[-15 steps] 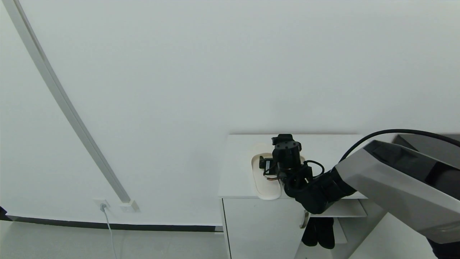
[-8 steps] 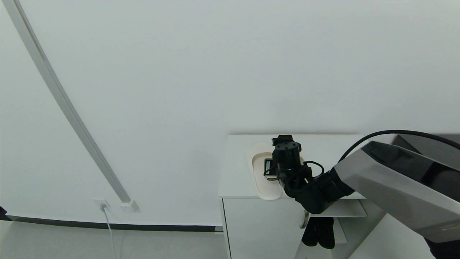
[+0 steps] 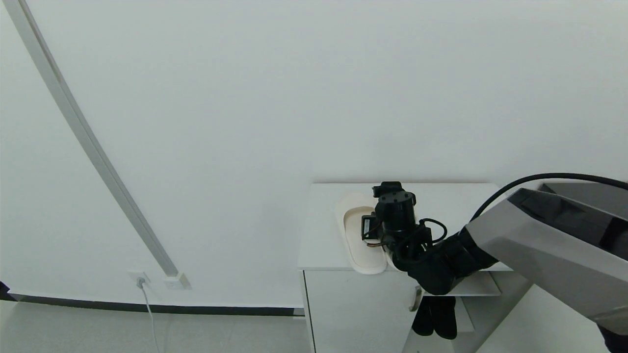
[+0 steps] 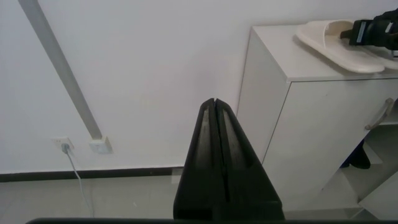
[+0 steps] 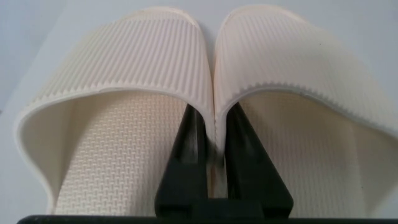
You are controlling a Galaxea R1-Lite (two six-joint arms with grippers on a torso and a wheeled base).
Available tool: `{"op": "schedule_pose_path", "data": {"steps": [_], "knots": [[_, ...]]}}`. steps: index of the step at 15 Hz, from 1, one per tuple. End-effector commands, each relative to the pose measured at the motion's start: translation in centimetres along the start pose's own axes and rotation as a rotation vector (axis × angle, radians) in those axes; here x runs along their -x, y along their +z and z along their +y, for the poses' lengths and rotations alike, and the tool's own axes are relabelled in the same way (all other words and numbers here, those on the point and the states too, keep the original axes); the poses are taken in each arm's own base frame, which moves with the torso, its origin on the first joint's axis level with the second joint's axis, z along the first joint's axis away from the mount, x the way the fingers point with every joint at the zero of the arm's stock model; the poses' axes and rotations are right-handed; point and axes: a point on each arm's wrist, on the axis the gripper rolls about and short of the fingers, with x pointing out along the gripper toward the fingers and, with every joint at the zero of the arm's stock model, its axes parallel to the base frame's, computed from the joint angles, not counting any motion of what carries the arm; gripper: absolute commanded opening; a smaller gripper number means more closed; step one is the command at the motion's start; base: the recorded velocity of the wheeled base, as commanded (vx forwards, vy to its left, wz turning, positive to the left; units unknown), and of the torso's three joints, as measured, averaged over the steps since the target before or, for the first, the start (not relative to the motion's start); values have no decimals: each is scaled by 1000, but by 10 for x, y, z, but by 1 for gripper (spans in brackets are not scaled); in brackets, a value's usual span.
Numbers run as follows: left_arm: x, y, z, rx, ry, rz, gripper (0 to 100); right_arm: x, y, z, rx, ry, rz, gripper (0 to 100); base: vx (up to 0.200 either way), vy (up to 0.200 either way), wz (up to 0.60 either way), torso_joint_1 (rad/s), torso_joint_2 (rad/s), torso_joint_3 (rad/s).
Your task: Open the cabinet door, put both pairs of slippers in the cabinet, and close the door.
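Atop the cabinet [image 3: 321, 233], my right claw [image 5: 214, 124] pinches the cream slippers [image 3: 360, 245] by their adjoining inner walls. My left claw [image 4: 215, 124] is closed, empty. The black pair [image 3: 434, 316] appears shelved inside the opened cabinet; stowing the cream pair and closing up remain.

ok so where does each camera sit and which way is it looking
Head view: on the robot's head, facing forward and down at the white cabinet by the wall; the right arm shows.
Left wrist view: low on the left wrist, looking along the shut left claw toward the cabinet's side.
Right wrist view: above the cabinet top, looking along the right claw pinching the cream slippers by their inner edges.
Shared: all three show the cream slippers.
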Motion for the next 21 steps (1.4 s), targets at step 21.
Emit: {"op": "schedule_pose_path", "data": {"steps": [21], "knots": [[0, 0, 0, 2, 0, 1, 0, 141, 43, -22, 74, 341, 32, 0, -38, 0, 0, 2, 1, 1]]}}
